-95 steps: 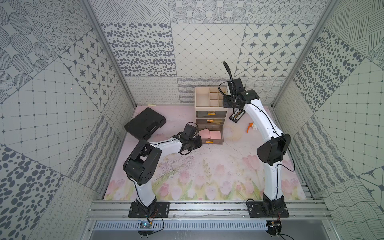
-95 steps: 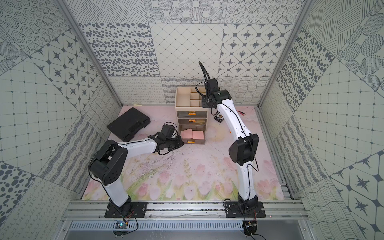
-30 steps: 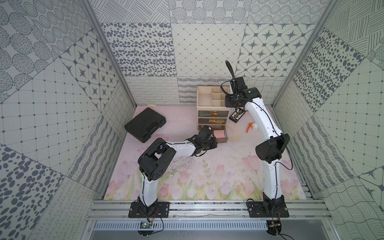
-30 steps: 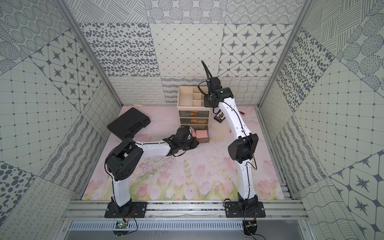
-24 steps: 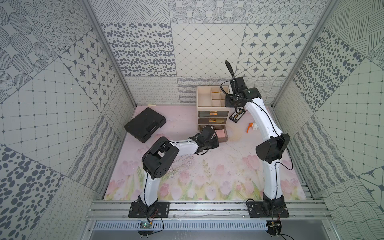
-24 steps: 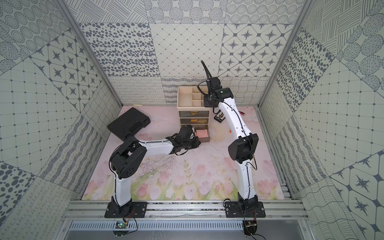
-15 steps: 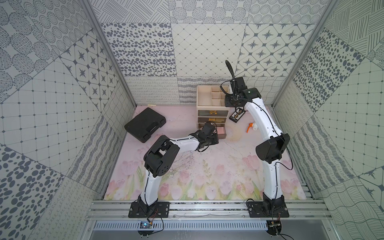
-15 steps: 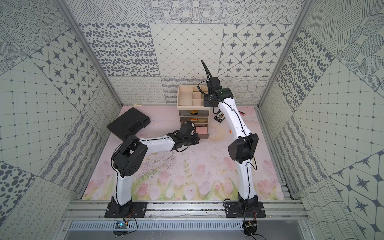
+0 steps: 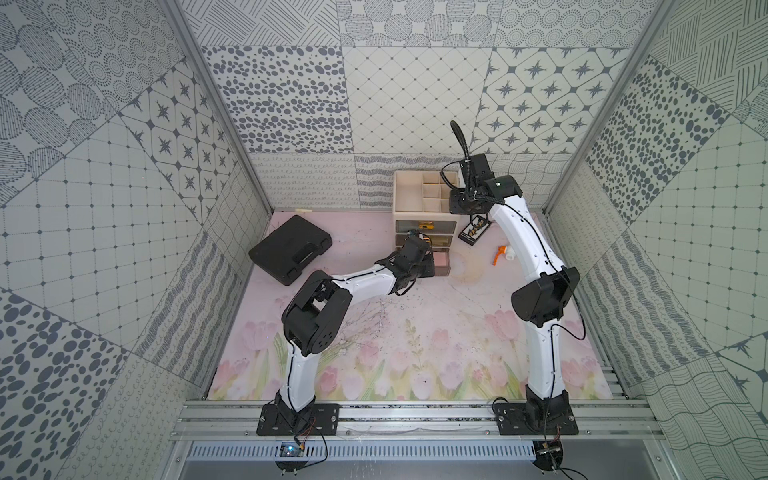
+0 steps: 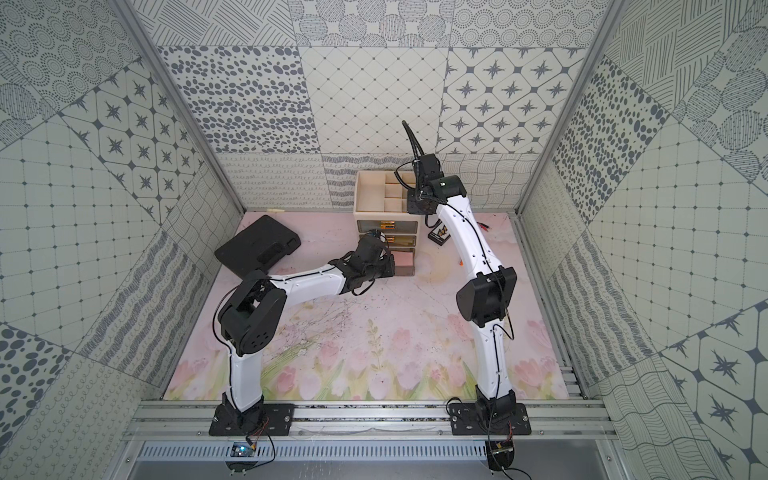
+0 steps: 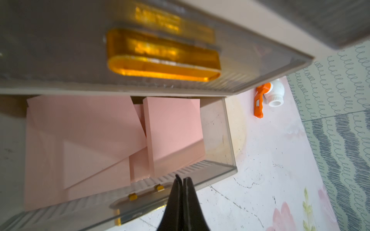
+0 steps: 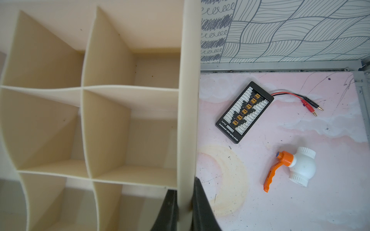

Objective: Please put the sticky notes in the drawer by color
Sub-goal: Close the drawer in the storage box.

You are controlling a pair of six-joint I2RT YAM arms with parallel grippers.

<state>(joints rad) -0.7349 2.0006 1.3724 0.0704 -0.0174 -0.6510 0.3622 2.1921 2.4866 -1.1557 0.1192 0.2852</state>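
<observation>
Against the back wall (image 9: 415, 104), cream drawer chest (image 9: 401, 195), front facing away from that wall, divided tray (image 12: 188, 100) on top. On the chest's left-arm side, well apart: flat black case (image 9: 291, 249). At the chest's foot, bottom drawer (image 9: 442, 272) slid out from the chest's front, exposed part wider across that front than deep. Left gripper (image 11: 182, 180) at that drawer's front wall, jaws pressed together, nothing between them. Right gripper (image 12: 185, 186) astride the tray's outer side wall, jaws clamped on it; shown only by the right wrist view, hidden under the wrist in both top views. Inside the bottom drawer, pink sticky notes (image 11: 172, 128): just a pink patch in both top views, yet from the left wrist view one pad square to the drawer's side wall, others skewed and overlapping beside it. On the chest's right-arm side, near: black charging board (image 12: 245, 112); farther out, white valve (image 12: 302, 166) with orange handle.
</observation>
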